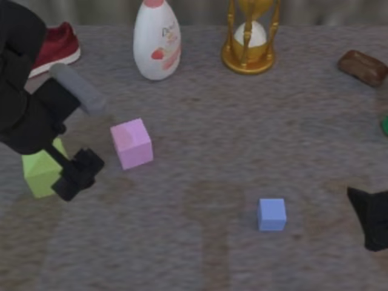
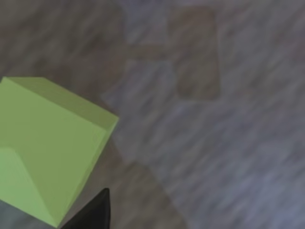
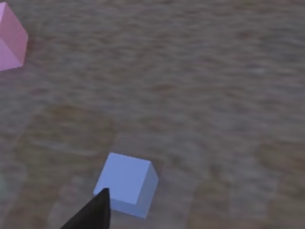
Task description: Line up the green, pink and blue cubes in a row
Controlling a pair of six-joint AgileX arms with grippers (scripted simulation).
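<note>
The lime-green cube (image 1: 37, 176) sits at the table's left, partly hidden under my left arm. My left gripper (image 1: 79, 174) hangs open just to its right, a little above the table, with nothing between its fingers. In the left wrist view the green cube (image 2: 47, 148) lies beside one dark fingertip (image 2: 97, 212). The pink cube (image 1: 131, 143) rests further right, apart from the green one. The small blue cube (image 1: 271, 214) sits right of centre near the front. My right gripper (image 1: 367, 219) waits open at the right edge. Its wrist view shows the blue cube (image 3: 126, 183) just past a fingertip (image 3: 95, 212) and the pink cube (image 3: 9, 40) far off.
Along the back stand a red shoe (image 1: 57, 45), a white lotion bottle (image 1: 156, 39) and a gold hourglass (image 1: 250, 36). A brown block (image 1: 362, 66) lies at the back right. A dark green object (image 1: 384, 124) peeks in at the right edge.
</note>
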